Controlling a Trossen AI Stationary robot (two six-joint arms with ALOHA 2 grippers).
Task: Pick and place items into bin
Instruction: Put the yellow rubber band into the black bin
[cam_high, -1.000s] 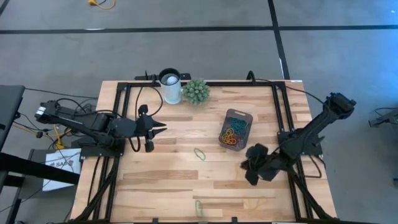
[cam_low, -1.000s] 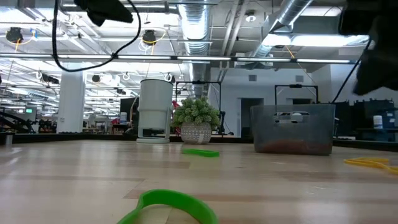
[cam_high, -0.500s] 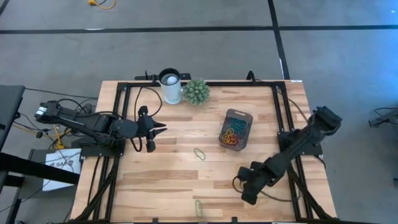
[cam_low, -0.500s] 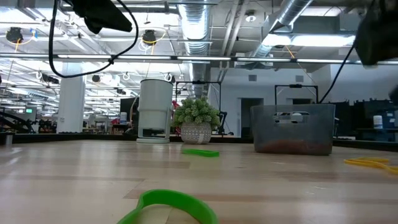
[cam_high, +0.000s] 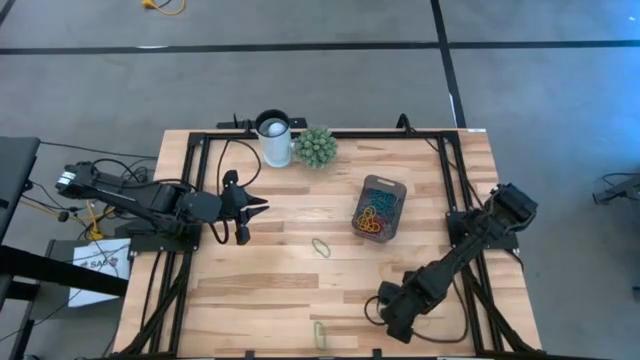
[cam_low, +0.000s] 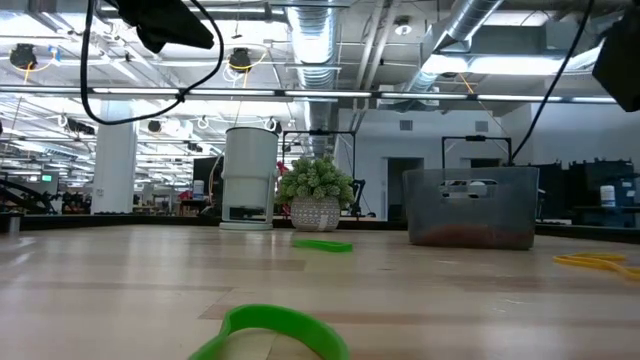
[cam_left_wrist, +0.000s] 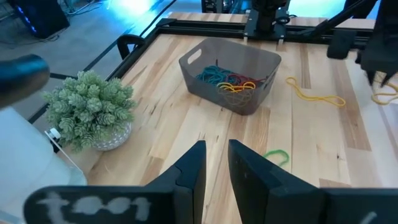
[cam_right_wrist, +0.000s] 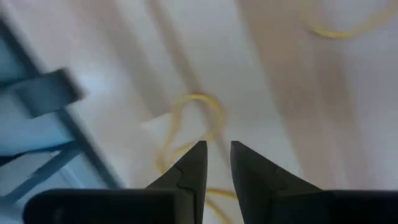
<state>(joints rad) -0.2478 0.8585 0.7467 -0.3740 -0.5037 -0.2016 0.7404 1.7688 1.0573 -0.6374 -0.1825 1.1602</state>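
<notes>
The bin (cam_high: 379, 208) stands right of the table's middle and holds several coloured rubber bands (cam_left_wrist: 229, 81). Loose bands lie flat on the wood: a green one (cam_high: 321, 247) near the middle, a green one (cam_high: 319, 333) at the near edge, and yellow ones (cam_right_wrist: 193, 121) at the near right. My right gripper (cam_high: 393, 318) points steeply down just above a yellow band, its fingers (cam_right_wrist: 189, 165) a narrow gap apart with nothing between them. My left gripper (cam_high: 250, 207) hangs over the table's left part, narrowly open and holding nothing.
A white cup (cam_high: 274, 138) and a green spiky plant ball (cam_high: 315, 146) stand at the far edge. Black frame rails (cam_high: 200, 200) and cables run along the table's left, far and right sides. Yellow bands and my right gripper are between the bin and the near edge.
My right gripper has swung from beside the bin toward the table's near edge and a little left. It has sunk lower and tipped over until it points steeply down above the yellow band. The bands and the bin have stayed put.
</notes>
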